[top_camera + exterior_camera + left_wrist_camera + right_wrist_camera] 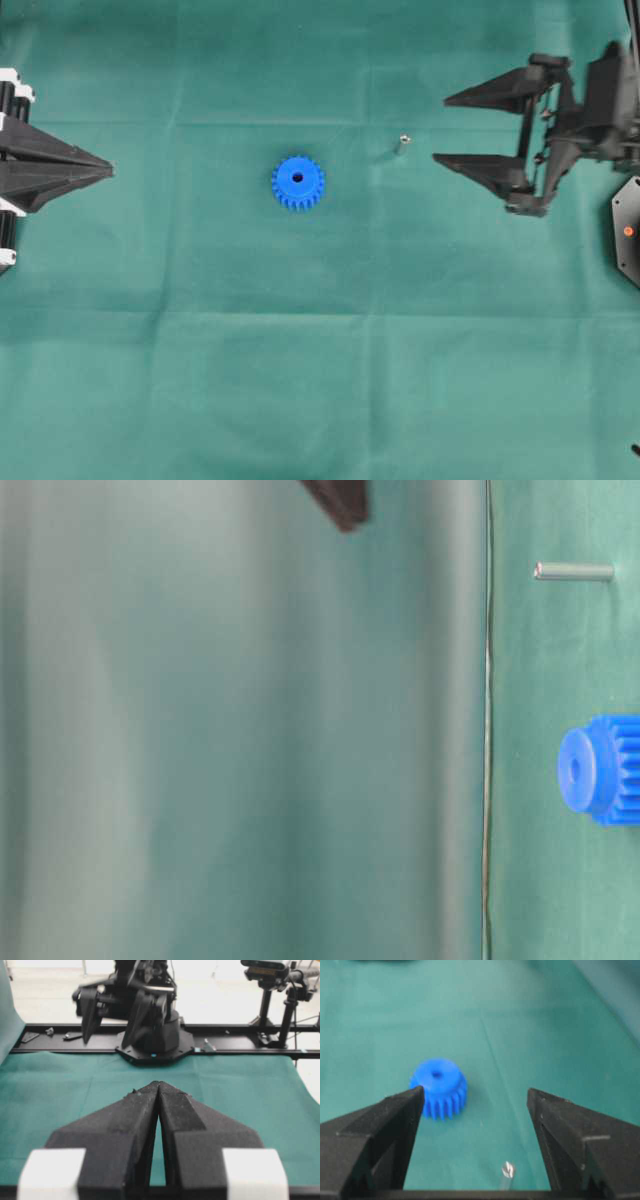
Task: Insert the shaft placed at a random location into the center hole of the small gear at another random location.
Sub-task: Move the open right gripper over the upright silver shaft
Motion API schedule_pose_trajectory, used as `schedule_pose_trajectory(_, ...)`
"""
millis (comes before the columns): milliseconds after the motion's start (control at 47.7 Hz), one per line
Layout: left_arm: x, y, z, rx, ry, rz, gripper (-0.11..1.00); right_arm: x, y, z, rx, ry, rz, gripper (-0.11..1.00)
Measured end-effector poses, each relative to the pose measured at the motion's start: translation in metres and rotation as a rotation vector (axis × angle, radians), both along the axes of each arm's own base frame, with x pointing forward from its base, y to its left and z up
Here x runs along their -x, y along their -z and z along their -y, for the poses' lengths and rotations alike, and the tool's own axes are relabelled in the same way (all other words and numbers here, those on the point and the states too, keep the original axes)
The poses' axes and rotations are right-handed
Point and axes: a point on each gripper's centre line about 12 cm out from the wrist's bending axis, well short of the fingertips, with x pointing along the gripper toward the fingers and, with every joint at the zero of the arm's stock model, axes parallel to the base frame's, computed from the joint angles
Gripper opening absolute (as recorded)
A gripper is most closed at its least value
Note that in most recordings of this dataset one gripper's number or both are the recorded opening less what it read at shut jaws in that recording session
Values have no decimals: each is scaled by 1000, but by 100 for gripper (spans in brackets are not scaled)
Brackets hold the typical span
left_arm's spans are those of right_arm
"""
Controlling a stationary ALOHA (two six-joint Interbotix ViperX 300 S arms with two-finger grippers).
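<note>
Furthest left in the overhead view, the left gripper (108,170) sits at the edge of the green surface (320,380) with its fingers pressed together into a single point, holding nothing; its own wrist view shows the two pads meeting along a thin seam.

Toward the middle lies the small gear (297,182), bright blue, resting flat with its hub up and the center hole (297,178) facing the ceiling. It looks like stiff moulded plastic, light enough to skid on the cloth if pushed sideways, so pressing straight down into the hole seems safer than any sideways nudge.

Just right of it, apart from the gear, stands the shaft (402,143), a thin silver-grey pin that appears upright on the cloth, its shiny tip showing from above. I judge it rigid, smooth and slippery, very light, and easy to tip over; a pinch across its upper half, squarely from both sides, should keep it vertical for insertion.

Rightmost, the right gripper (440,128) is spread wide and empty, its fingers opening toward the shaft, which shows between them low in the right wrist view.

No containers are in sight.
</note>
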Motion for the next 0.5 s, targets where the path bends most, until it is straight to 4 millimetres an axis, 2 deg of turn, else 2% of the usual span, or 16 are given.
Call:
schedule_pose_trajectory(189,0,0,0,0,0,2,0,-13,35,12,-21,34,-83,87)
schedule_pose_trajectory(504,0,1,0,-2,1,-8,0,-27,70,26,-48,79,-136,86)
